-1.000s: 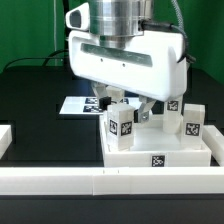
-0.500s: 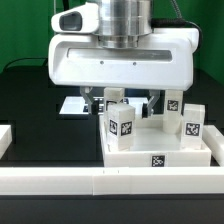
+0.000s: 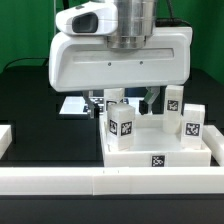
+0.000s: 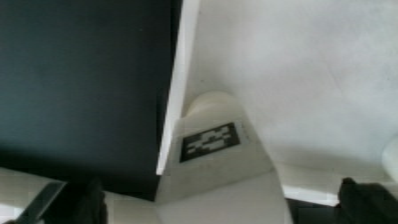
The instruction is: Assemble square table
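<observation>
The square table's white tabletop (image 3: pixel 212 151) lies rim up on the black table, with several tagged white legs standing in it. One leg (image 3: pixel 122 129) stands at the front, another (image 3: pixel 193 122) at the exterior view's right, and a third (image 3: pixel 174 99) behind that. My gripper (image 3: pixel 124 104) hangs low over the tray's front left corner. It is open, with the front leg (image 4: pixel 217 150) upright between its dark fingertips (image 4: pixel 82 204). The fingertips stand apart from this leg on both sides. The wrist view shows the tabletop (image 4: pixel 302 70) beside it.
A long low white rail (image 3: pixel 110 181) runs along the front edge, with a white block (image 3: pixel 5 138) at the exterior view's left. The marker board (image 3: pixel 73 105) lies behind the tray, partly hidden by my hand. Cables hang at the back.
My hand has turned to face the camera squarely over the tray. The jaws stayed open; the legs have not moved.
</observation>
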Tool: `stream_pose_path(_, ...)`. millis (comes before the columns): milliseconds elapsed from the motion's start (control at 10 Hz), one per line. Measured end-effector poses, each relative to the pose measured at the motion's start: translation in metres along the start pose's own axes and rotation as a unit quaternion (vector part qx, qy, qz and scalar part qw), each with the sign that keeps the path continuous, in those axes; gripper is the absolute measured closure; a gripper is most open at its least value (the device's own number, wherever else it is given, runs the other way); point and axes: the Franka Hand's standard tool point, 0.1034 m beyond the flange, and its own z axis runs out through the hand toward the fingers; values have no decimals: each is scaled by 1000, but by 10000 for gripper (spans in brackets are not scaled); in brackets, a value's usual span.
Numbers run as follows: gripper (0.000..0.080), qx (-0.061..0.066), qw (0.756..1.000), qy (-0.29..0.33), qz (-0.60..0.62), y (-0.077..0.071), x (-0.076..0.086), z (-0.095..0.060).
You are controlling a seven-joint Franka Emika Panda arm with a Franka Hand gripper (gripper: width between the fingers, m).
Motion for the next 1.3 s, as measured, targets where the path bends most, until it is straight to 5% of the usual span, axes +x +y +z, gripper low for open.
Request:
stream_pose_path(200, 150, 0, 1000, 0, -20, 1, -1, 0)
stream_pose_path(400, 395, 0, 1000, 0, -19, 1, -1, 0)
stream_pose_path(500, 395, 0, 1000, 0, -8, 1, -1, 0)
stream_pose_path(600, 514, 0, 1000, 0, 0, 1, -1, 0)
stream_pose_path(1000, 514, 2, 988, 0, 154, 1, -1, 0)
stream_pose_path(1300, 512, 3, 952, -1, 305, 1, -1, 1)
